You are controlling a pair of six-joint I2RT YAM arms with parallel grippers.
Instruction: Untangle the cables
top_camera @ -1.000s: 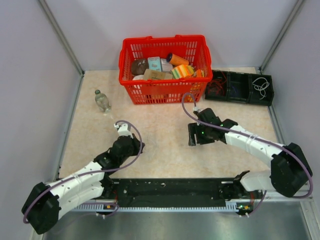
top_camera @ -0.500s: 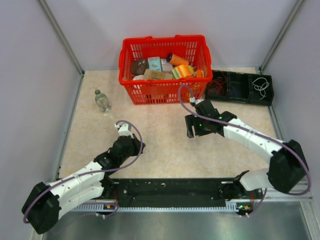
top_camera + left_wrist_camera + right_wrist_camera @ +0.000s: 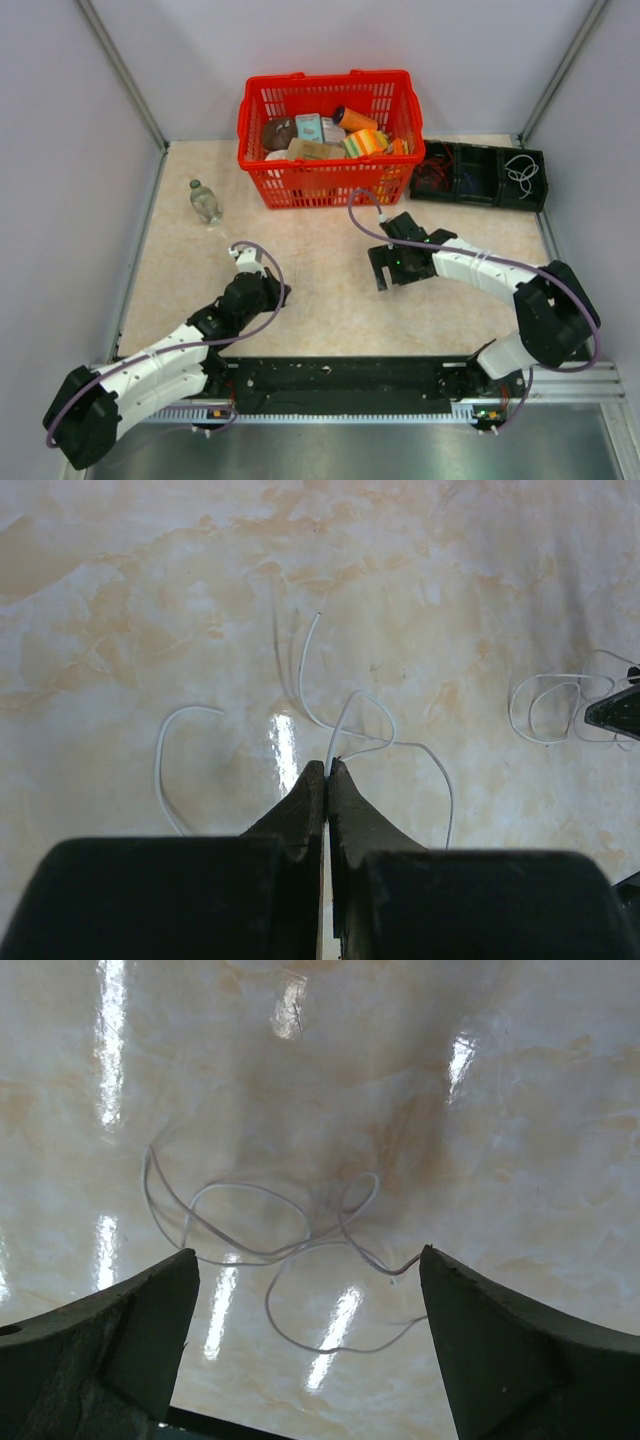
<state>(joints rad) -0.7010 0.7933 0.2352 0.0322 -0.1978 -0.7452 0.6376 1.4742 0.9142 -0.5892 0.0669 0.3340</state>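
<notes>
Beige marbled table (image 3: pixel 330 310) between grey walls; two arms are positioned over thin white cables (image 3: pixel 250 1185).

Left gripper (image 3: pixel 327 768) is pressed together at its tips, pinching one strand of the cables, which rises from the tips and loops away across the table. Another curved strand lies apart to its left, and a coiled group lies to its right. Right gripper (image 3: pixel 308 1255) is spread wide, hovering above overlapping loops that lie flat on the table between its fingers, with one reddish end showing. In the top view the cables are too thin to see. A red basket (image 3: pixel 325 185) of goods stands at the far edge, a black tray (image 3: pixel 480 192) just beside it, and a bottle (image 3: pixel 205 203) to the left.
</notes>
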